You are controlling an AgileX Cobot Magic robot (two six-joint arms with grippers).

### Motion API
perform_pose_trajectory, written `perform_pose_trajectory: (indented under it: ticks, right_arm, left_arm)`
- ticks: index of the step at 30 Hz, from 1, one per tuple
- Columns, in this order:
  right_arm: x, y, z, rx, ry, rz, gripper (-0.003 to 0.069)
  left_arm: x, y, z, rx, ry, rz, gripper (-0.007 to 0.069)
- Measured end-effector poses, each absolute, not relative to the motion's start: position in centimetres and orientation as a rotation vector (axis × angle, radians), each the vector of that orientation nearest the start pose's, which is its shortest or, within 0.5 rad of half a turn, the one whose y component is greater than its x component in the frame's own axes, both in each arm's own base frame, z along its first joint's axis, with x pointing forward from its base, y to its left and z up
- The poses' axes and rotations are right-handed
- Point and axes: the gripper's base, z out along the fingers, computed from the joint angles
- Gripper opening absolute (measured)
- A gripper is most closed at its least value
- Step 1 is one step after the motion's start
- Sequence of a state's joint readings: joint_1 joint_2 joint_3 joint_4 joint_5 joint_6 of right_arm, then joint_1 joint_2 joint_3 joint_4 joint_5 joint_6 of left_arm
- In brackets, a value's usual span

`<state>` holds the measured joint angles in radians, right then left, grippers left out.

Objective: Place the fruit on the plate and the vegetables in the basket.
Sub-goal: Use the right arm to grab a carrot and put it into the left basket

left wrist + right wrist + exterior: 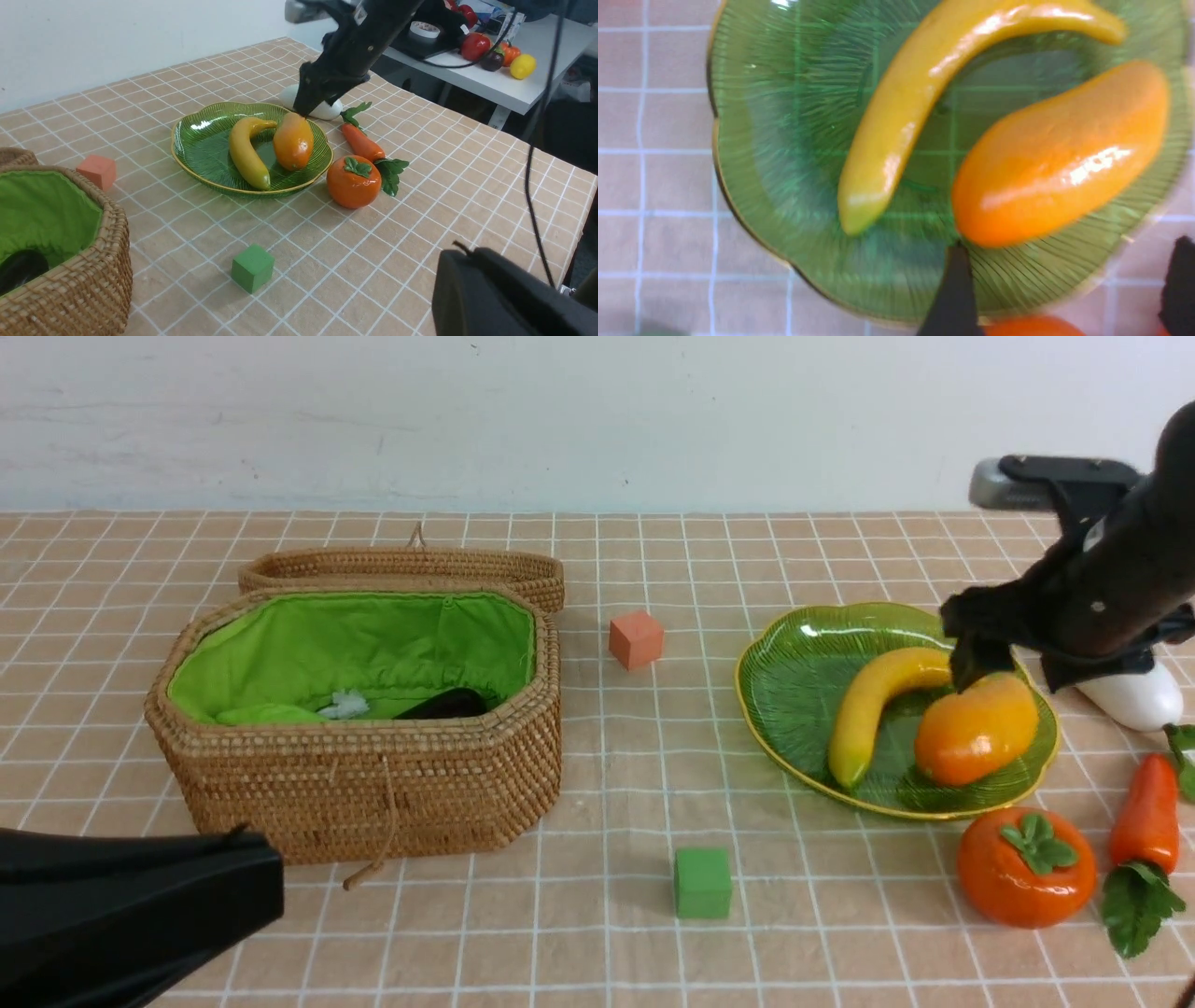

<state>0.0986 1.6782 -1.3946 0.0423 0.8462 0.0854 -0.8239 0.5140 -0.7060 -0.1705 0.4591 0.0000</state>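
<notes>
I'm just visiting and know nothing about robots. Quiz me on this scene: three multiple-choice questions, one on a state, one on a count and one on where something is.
1. The lid of the basket is:
A. shut
B. open, lying back
C. missing

2. How many fruits lie on the plate?
A. one
B. two
C. three

3. The persimmon sits:
A. in the basket
B. on the plate
C. on the table beside the plate

Answers:
1 B: the lid lies behind the basket, and the green lining shows.
2 B: only the banana and the mango lie on it.
3 C: it stands outside the plate's rim.
</notes>
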Motion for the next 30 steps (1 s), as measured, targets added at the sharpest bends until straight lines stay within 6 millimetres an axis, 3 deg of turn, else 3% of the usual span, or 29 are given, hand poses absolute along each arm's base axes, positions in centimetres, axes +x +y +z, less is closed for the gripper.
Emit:
perform_pose_trajectory:
  ticks: [1, 3, 5, 8, 12, 21, 25, 28, 30]
  right_arm:
    - [35.6, 3.4, 30.2, 0.015, 2.609, 0.096, 0.0509]
    - [33.5, 0.5, 31.4, 0.178, 2.618, 0.038, 0.0429]
    - [32.0, -2.8, 29.6, 0.423, 2.663, 0.016, 0.0389]
    - [31.4, -5.4, 27.1, 0.602, 2.688, 0.028, 0.0384]
    - [32.8, -8.1, 22.8, 0.799, 2.654, 0.191, 0.0416]
    - [36.0, -8.8, 16.5, 0.774, 2.700, 0.286, 0.0460]
    - [36.4, -9.0, 16.1, 0.757, 2.718, 0.273, 0.0443]
    - [36.3, -9.1, 16.1, 0.728, 2.739, 0.246, 0.0372]
    - [36.2, -9.1, 16.2, 0.720, 2.749, 0.243, 0.0362]
  left_arm:
    - [6.1, -7.6, 37.0, 0.649, 1.689, -0.773, -0.0013]
    - [6.1, -7.6, 37.0, 0.649, 1.689, -0.773, -0.0013]
    - [6.1, -7.6, 37.0, 0.650, 1.690, -0.773, -0.0013]
    - [6.1, -7.6, 37.0, 0.650, 1.691, -0.772, -0.0013]
    - [6.1, -7.6, 36.9, 0.652, 1.694, -0.772, -0.0013]
    - [6.1, -7.6, 36.9, 0.656, 1.701, -0.770, -0.0013]
    - [6.1, -7.6, 36.8, 0.659, 1.708, -0.769, -0.0013]
    - [6.1, -7.6, 36.8, 0.661, 1.712, -0.768, -0.0013]
    - [6.1, -7.6, 36.8, 0.662, 1.714, -0.767, -0.0013]
